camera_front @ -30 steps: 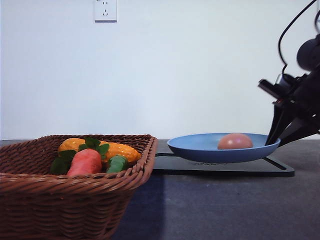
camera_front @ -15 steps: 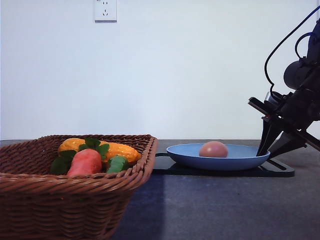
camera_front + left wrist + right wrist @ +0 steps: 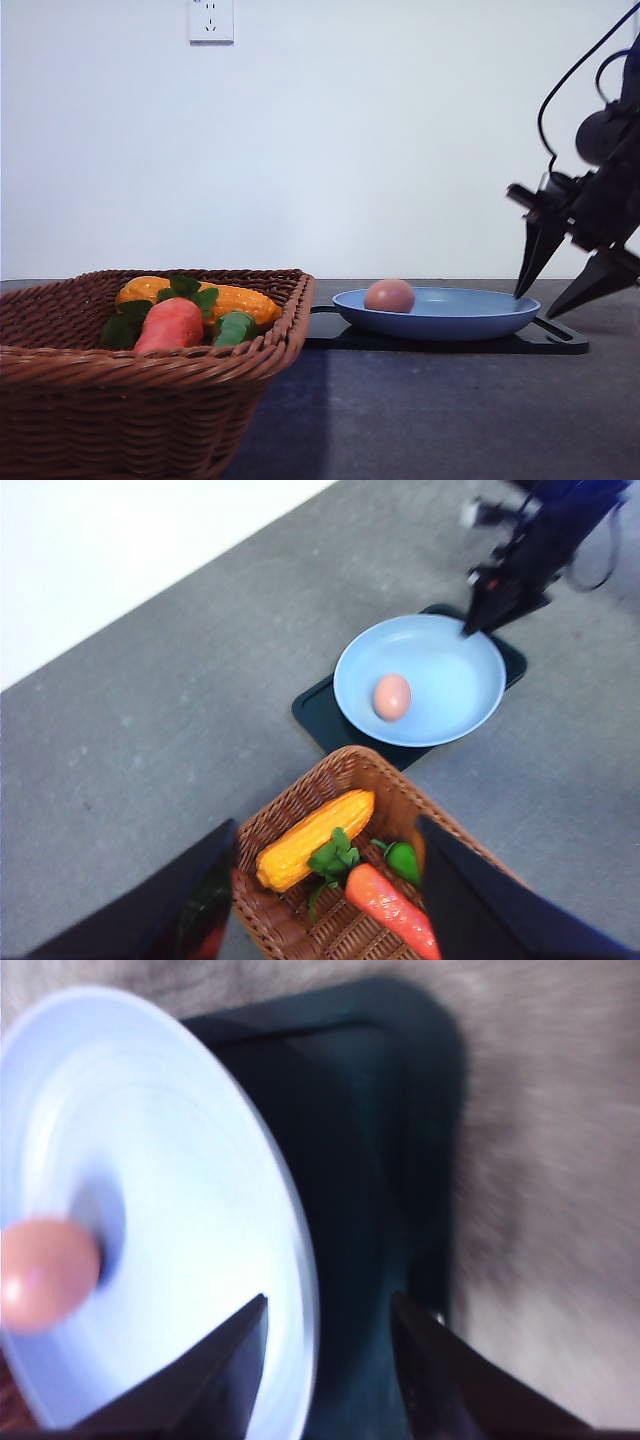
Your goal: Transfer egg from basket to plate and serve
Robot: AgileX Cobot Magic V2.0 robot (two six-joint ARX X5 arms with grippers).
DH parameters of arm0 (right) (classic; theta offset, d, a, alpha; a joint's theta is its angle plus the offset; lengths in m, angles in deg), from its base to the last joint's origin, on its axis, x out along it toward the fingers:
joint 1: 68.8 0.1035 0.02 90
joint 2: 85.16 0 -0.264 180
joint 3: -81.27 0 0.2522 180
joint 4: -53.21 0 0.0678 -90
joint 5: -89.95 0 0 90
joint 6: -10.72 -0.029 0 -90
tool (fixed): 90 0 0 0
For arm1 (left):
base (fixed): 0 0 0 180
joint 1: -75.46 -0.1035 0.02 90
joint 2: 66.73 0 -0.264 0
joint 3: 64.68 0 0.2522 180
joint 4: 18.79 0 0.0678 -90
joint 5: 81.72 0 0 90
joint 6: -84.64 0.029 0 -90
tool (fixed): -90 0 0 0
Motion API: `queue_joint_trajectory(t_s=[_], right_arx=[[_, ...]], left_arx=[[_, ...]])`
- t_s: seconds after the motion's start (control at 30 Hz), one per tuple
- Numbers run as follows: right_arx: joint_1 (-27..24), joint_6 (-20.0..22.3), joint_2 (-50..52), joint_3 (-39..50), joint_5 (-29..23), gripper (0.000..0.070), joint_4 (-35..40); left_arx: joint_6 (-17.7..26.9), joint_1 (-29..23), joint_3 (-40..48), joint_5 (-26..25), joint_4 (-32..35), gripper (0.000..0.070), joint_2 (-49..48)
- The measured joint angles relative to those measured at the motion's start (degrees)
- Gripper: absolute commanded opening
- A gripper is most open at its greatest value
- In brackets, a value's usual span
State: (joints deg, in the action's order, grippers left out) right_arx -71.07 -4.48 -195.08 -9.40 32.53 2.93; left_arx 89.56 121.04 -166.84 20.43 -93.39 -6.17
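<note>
Egg [image 3: 389, 295] sat on plate [image 3: 470, 322], plate on tray [image 3: 560, 343]. Right gripper [image 3: 562, 298] spread open, seemingly just off the rim. Left gripper [image 3: 325, 900] open over basket [image 3: 150, 400].

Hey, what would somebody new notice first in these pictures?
Probably the egg lying alone in the blue plate, which rests on a black tray right of centre. Next, the wicker basket at front left holding a toy carrot and corn. The right tool hangs open by the plate's rim.

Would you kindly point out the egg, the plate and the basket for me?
egg [image 3: 389, 295]: front view, middle of its shell.
plate [image 3: 480, 318]: front view, outer wall below rim.
basket [image 3: 150, 400]: front view, near woven side.
</note>
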Motion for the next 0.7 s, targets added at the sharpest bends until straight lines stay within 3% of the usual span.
queue_joint_trajectory(t_s=[0.17, 0.37, 0.6, 0.7], right_arx=[[-0.9, 1.2, 6.2, -0.4, -1.7, 0.0044, -3.9], [1.6, 5.2, 13.2, -0.5, -8.0, 0.0, -12.6], [10.8, 7.3, 23.4, 0.7, -17.2, 0.0, -14.3], [15.3, 7.7, 27.8, 1.0, -22.0, 0.0, -14.1]], left_arx=[[0.1, -2.4, 0.0, 0.0, 0.2, 0.0001, 5.2], [1.9, -7.2, 0.0, -0.1, 1.3, 0.0, 12.6], [2.2, -16.8, 1.7, -2.9, 4.7, 0.0, 16.6], [1.7, -21.9, 3.7, -7.2, 6.8, 0.0, 16.4]])
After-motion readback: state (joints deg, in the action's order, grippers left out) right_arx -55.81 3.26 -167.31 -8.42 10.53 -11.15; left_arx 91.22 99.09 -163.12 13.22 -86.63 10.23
